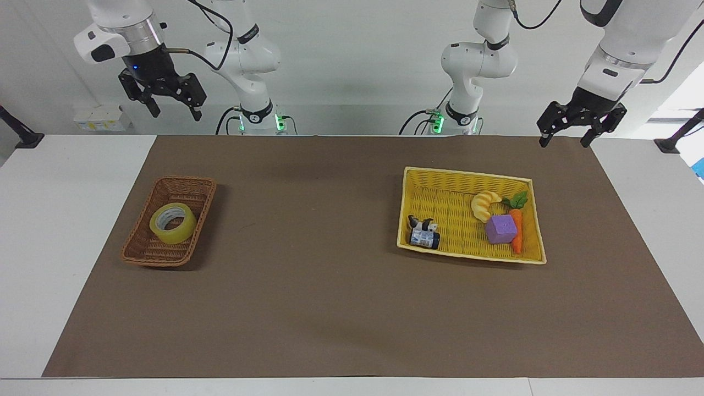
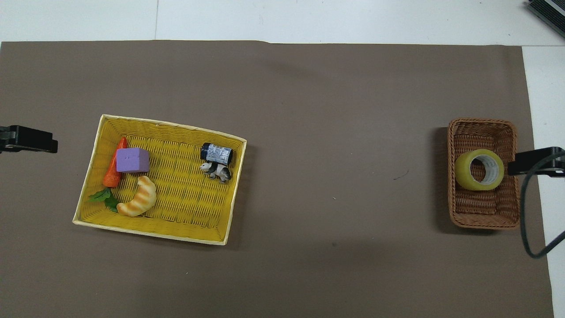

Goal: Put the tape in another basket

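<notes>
The tape [image 1: 172, 223], a yellowish roll with a grey-white core, lies in the small brown wicker basket [image 1: 144, 250] toward the right arm's end of the table. Both also show in the overhead view, the tape [image 2: 479, 169] in the middle of the basket [image 2: 481, 212]. My right gripper [image 1: 171, 111] is open and empty, raised high above that end of the table, well clear of the basket and the tape. My left gripper [image 1: 563, 142] is open and empty. It waits raised over the mat's edge at the left arm's end.
A larger yellow woven basket [image 1: 467, 175] sits toward the left arm's end. It holds a croissant toy [image 1: 484, 204], a purple cube [image 1: 501, 229], a carrot [image 1: 516, 242], a small bottle [image 1: 424, 238] and a cow figure [image 1: 421, 224]. A brown mat [image 1: 308, 286] covers the table.
</notes>
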